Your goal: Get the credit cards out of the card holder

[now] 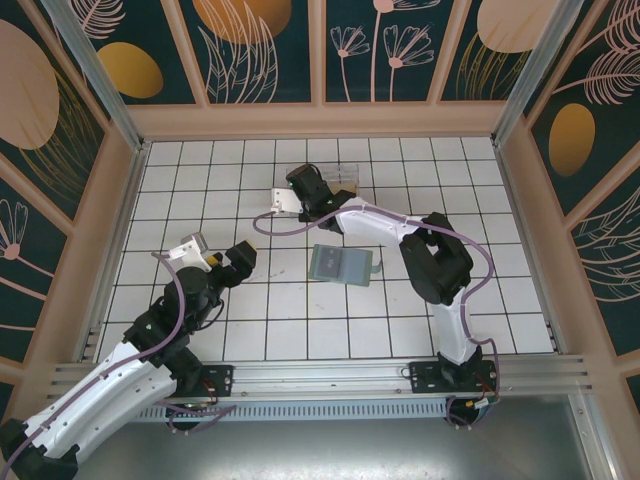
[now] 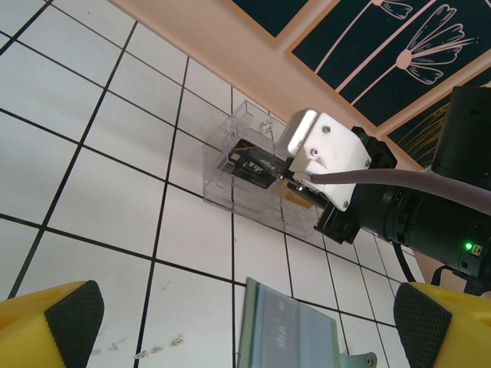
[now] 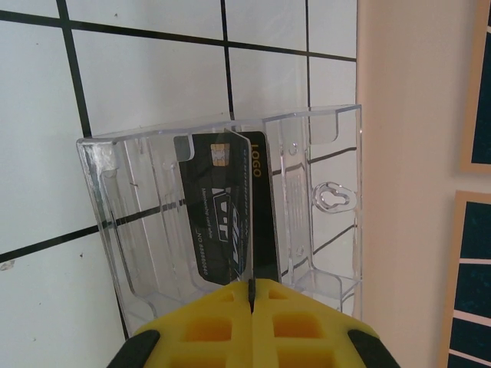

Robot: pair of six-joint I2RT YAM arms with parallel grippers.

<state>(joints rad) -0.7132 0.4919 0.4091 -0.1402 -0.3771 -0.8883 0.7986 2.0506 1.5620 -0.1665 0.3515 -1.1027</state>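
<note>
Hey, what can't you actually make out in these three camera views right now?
- Right wrist view: black card near edge, hidden behind the shut right jaws.
- Left wrist view: grey card cut off by the bottom edge; its print blurred.
- Top view: card holder contents, too small and partly under the right arm.

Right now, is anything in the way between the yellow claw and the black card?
No, nothing visible. The right gripper is shut on the near edge of the black card, which lies in the clear holder.
</note>
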